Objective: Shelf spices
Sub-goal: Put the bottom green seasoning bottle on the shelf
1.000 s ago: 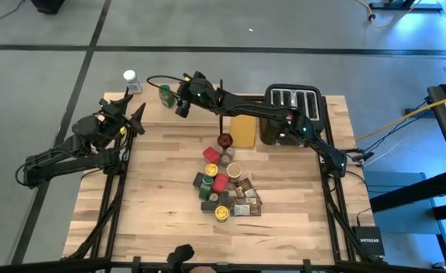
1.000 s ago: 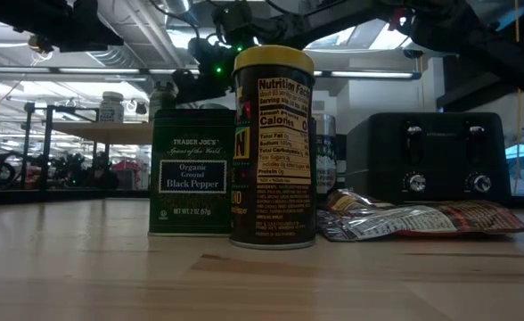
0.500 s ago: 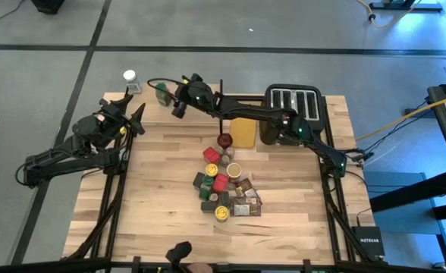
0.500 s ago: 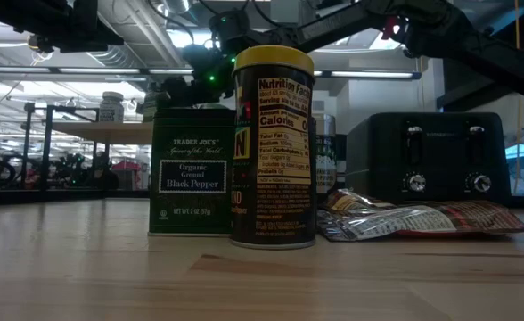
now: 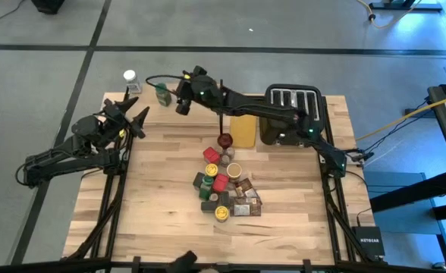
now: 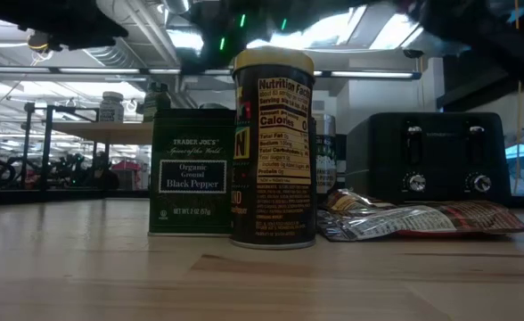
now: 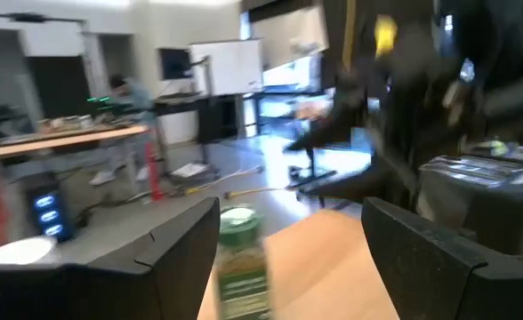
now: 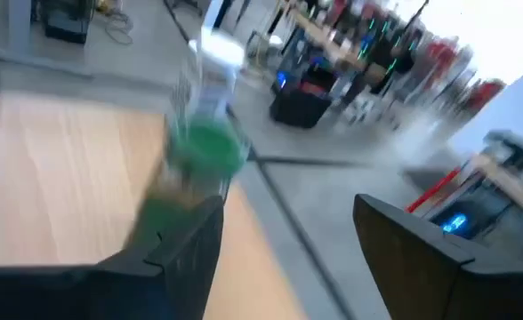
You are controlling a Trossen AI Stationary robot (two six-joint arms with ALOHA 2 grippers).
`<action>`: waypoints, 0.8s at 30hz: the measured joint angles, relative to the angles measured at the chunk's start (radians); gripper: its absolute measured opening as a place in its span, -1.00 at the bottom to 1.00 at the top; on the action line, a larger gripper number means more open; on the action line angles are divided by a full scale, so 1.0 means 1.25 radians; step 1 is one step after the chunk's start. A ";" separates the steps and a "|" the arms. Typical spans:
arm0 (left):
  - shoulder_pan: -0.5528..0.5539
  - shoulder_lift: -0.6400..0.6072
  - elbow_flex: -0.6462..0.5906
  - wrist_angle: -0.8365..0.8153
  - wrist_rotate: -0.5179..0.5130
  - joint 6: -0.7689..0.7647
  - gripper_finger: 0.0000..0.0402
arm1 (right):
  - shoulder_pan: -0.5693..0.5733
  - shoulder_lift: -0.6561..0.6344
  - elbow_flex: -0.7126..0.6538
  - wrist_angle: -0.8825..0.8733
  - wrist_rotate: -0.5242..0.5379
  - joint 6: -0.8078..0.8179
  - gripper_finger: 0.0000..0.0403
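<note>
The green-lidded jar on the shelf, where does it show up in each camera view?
High view: green-lidded jar at the shelf's far edge, beside the right gripper.
Low view: small, far back.
Left wrist view: between the fingers.
Right wrist view: beside one finger.
Shared landmark: the white-lidded jar.

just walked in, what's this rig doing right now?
It is shelving spices. The right gripper is open and empty, just beside a green-lidded jar standing on the shelf at the table's far left corner; a white-lidded jar stands there too. The left gripper waits open near the shelf's left end, holding nothing. Most spices sit in a pile mid-table, not yet shelved, in front of a black toaster.
</note>
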 joint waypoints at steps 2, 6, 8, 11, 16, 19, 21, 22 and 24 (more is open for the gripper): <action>0.000 0.012 0.000 0.000 -0.010 0.003 0.34 | 0.012 -0.053 0.001 -0.047 0.025 -0.038 0.28; -0.005 0.075 0.000 0.015 0.007 0.012 0.34 | 0.019 -0.152 0.000 -0.114 0.082 -0.078 0.28; -0.015 0.126 0.000 0.048 0.029 0.019 0.34 | 0.019 -0.205 0.000 -0.142 0.092 -0.073 0.28; -0.034 0.201 0.000 0.085 0.031 0.037 0.34 | 0.019 -0.280 0.002 -0.197 0.097 -0.051 0.28; -0.041 0.300 0.000 0.122 -0.032 0.036 0.34 | 0.019 -0.345 0.000 -0.332 0.105 -0.037 0.28; -0.041 0.354 0.000 0.160 -0.011 0.032 0.34 | 0.019 -0.364 0.000 -0.401 0.118 -0.024 0.28; -0.041 0.393 0.000 0.179 0.006 0.030 0.34 | 0.018 -0.367 0.000 -0.432 0.132 -0.018 0.28; -0.041 0.412 0.000 0.190 0.006 0.024 0.34 | 0.018 -0.367 0.000 -0.445 0.134 -0.014 0.28; -0.036 0.452 0.000 0.204 0.005 0.020 0.34 | 0.018 -0.364 -0.001 -0.468 0.129 -0.014 0.28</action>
